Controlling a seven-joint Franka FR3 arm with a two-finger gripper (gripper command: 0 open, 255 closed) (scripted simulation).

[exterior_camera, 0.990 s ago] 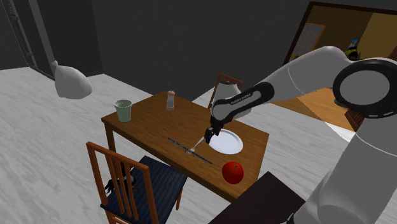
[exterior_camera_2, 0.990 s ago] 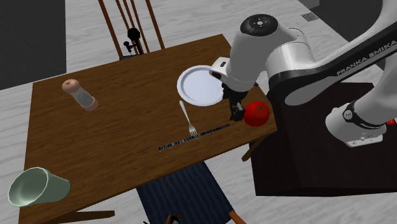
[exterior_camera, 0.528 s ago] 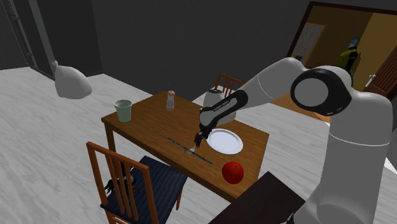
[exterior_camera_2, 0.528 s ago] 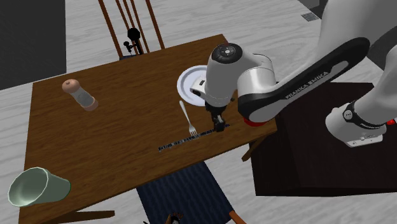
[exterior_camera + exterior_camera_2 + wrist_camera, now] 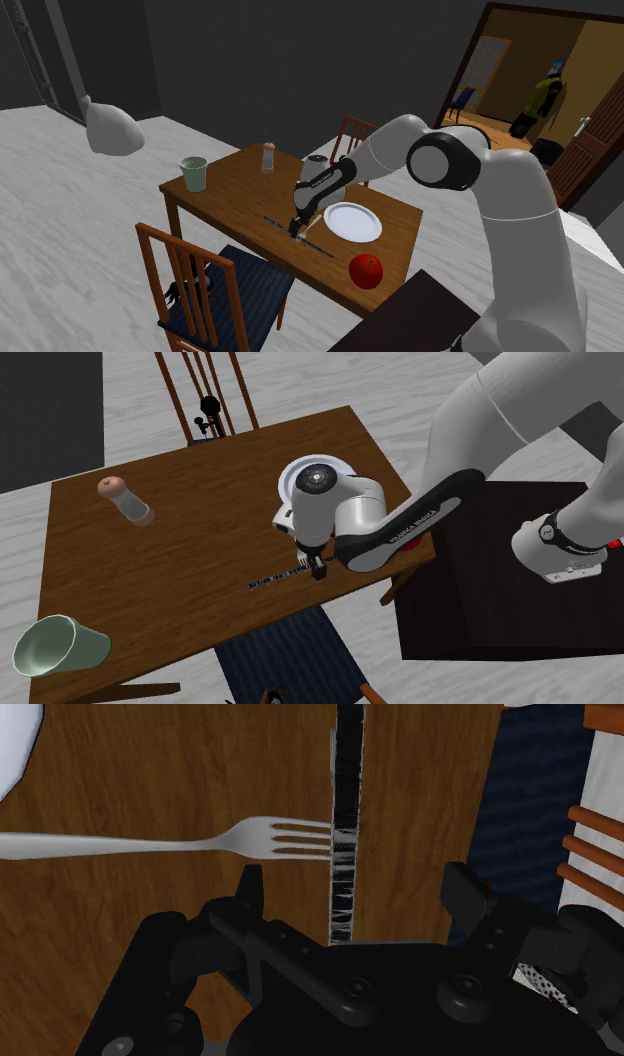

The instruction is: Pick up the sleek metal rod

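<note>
Recorded end effector (image 5: 357, 884) wide open, fingers (image 5: 250, 894) astride the metal rod (image 5: 346, 804), gripping nothing. Located rod flat on table (image 5: 430, 784), near the edge by the chair (image 5: 530, 794), running between the fingers. Judged rod thin, stiff, light and probably slippery; advised pinching across its width, clear of the fork (image 5: 150, 844), whose tines touched it just beyond. Noted plate (image 5: 12, 744) past the fork handle. Against half a second earlier, found end effector shifted along the rod from the end nearer the apple (image 5: 366, 270) toward mid-length
</note>
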